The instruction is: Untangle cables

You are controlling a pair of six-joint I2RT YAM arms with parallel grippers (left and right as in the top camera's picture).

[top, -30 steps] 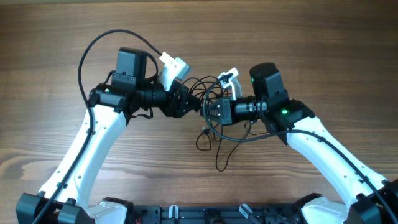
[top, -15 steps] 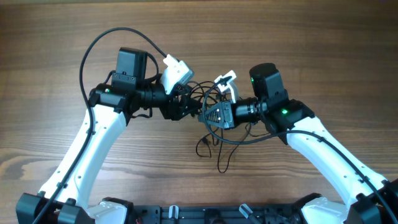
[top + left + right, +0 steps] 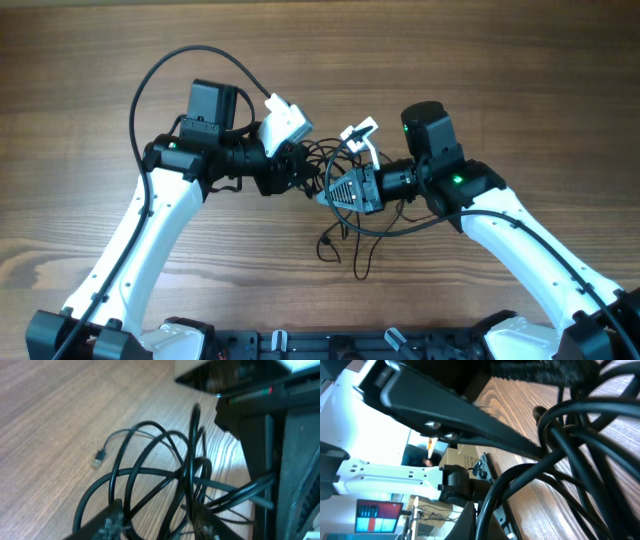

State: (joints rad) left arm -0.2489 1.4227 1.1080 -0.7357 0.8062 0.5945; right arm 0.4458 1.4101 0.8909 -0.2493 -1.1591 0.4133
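Note:
The cables (image 3: 322,158) are thin black cords bunched in a knot between my two grippers, with a loose loop (image 3: 350,255) trailing toward the near edge. My left gripper (image 3: 298,172) is at the knot's left side. In the left wrist view its fingers (image 3: 157,521) stand apart, with several cable loops (image 3: 150,455) passing between them and a small plug end (image 3: 96,461) lying on the wood. My right gripper (image 3: 336,190) is at the knot's right side. In the right wrist view it (image 3: 492,517) is closed on a black cable (image 3: 580,425).
The wooden table (image 3: 90,60) lies all round the arms. The left arm's thicker black wire (image 3: 150,75) arcs at the back left. White camera mounts (image 3: 285,118) sit on both wrists, close together above the knot.
Both wrists have rolled. The right gripper has shifted slightly down and left with the cables, and the left gripper has drawn back a little. The knot stays between them.

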